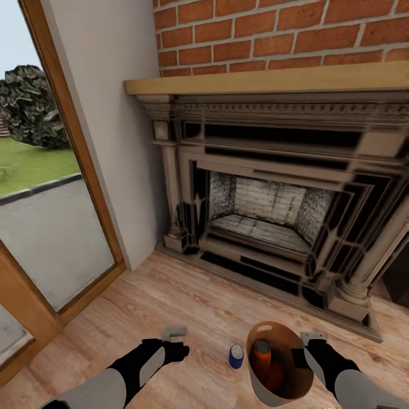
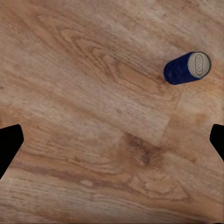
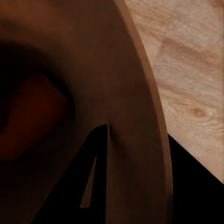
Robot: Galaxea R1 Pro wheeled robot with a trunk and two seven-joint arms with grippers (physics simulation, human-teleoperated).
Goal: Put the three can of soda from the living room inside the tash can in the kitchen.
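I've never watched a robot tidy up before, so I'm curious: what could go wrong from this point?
The dark blue drink can stands on the light wood floor close beside the round brown-copper bin; a sideways nudge from the left end effector could topple it. The right end effector seems to grip only the bin's rim, so the bin, holding at least one orange can, might tilt and spill.

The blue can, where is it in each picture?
Head view: the blue can stands on the wood floor, low in the middle, just left of the bin.
Left wrist view: the can is in the upper right, on the floor.
Right wrist view: I can't see it here, just the bin wall up close.
Shared landmark: the wood floor.
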